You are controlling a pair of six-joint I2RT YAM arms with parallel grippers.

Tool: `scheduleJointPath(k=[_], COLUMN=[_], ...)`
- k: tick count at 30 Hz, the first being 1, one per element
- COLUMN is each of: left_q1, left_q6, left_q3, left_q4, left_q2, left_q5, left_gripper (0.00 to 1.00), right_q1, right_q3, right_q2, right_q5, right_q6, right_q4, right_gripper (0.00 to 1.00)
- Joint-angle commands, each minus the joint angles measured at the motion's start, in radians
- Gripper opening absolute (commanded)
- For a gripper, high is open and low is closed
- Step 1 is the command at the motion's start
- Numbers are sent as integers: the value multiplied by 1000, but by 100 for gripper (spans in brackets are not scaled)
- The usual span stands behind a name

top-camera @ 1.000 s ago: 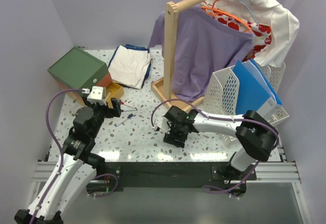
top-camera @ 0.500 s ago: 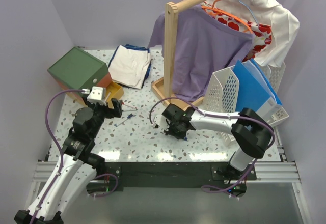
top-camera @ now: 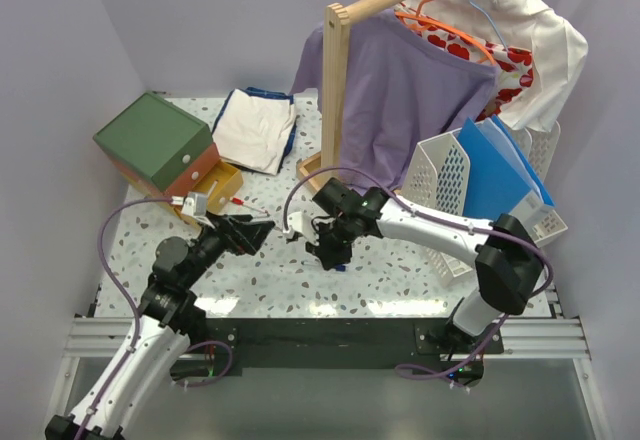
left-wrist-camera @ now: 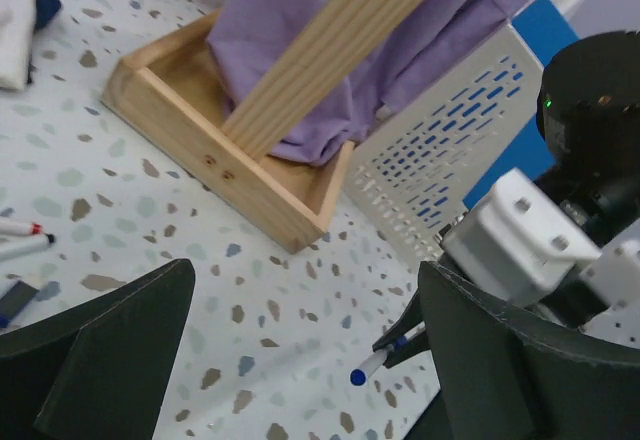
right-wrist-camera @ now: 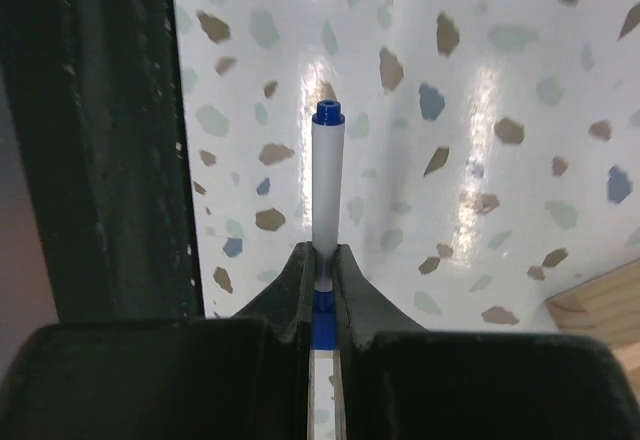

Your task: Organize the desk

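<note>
Wrist view: right gripper (right-wrist-camera: 320, 257) pinches pen (right-wrist-camera: 326, 180); overhead obscures grip.

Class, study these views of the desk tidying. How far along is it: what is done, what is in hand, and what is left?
Done: nothing clearly finished; the drawer stands open. In hand: the right end effector is shut on a blue-capped pen. Left: two loose pens lie on the desk, and the left end effector is open and empty.

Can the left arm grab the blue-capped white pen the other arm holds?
Probably yes: the left pincer is open, facing the blue-capped white pen, nothing between, though the right pincer grips it.
</note>
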Motion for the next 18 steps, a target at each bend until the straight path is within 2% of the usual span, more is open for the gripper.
scheduleJointPath(k=[1, 5, 10, 13, 18], left_q1=[5, 5, 2, -4, -44], left_q6=[-268, -334, -400, -421, -434], left_q3=[-71, -99, -128, -128, -134], left_q4=[251, 276, 363, 397, 455], left_q2=[-47, -61, -19, 21, 70], left_q5=[129, 107, 86, 81, 46], left_gripper=[98, 97, 92, 85, 81], right_q1=[-29, -89, -89, -89, -89], right_q3=[90, 129, 196, 216, 254], right_q2=[-77, -85, -47, -38, 13], right_q5=[-175, -240, -286, -330, -370], right_q6=[68, 247, 383, 444, 466], right_q4=[28, 143, 206, 262, 269], right_gripper=[0, 0, 0, 0, 0])
